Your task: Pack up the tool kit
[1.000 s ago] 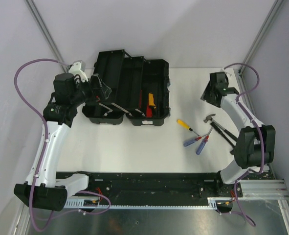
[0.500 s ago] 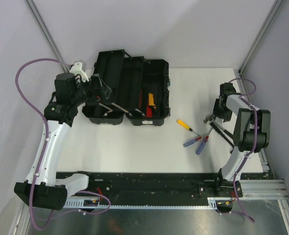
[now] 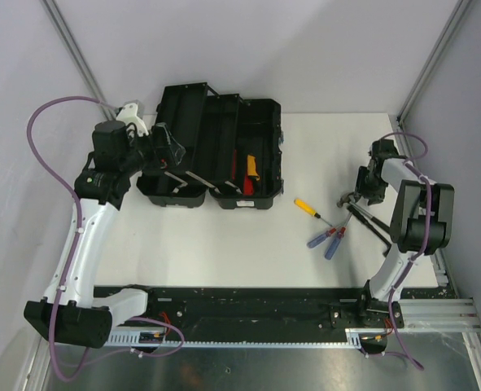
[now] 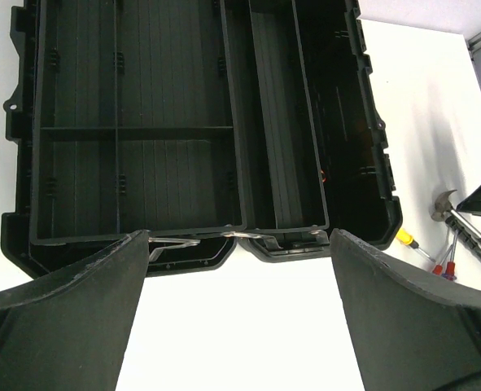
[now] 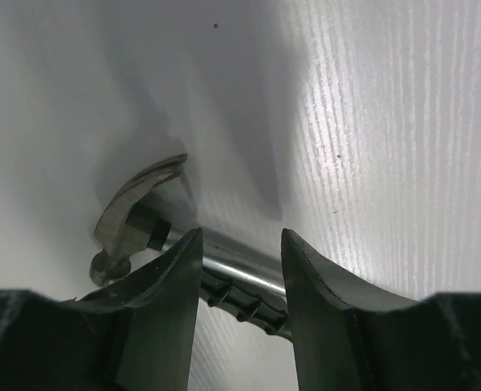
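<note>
Nearest me, the screwdrivers point(image 3: 316, 239) are lying loose on the table point(image 3: 224, 244). Just beyond them the right gripper point(image 5: 240, 236) is hanging low over the hammer point(image 5: 134, 216), jaws about half open, with the shaft crossing the gap; I can't tell if they are touching it. Farther back on the left, the toolbox point(image 3: 256, 199) is sitting open, with the left gripper point(image 4: 240, 236) spread wide and empty at its front. This looks like the hammer pick-up, and a firm squeeze should come next.

The right gripper point(image 5: 242, 238) has swung down from the far right corner to the hammer point(image 5: 134, 218), and its jaws have narrowed over the shaft, just behind the head.
</note>
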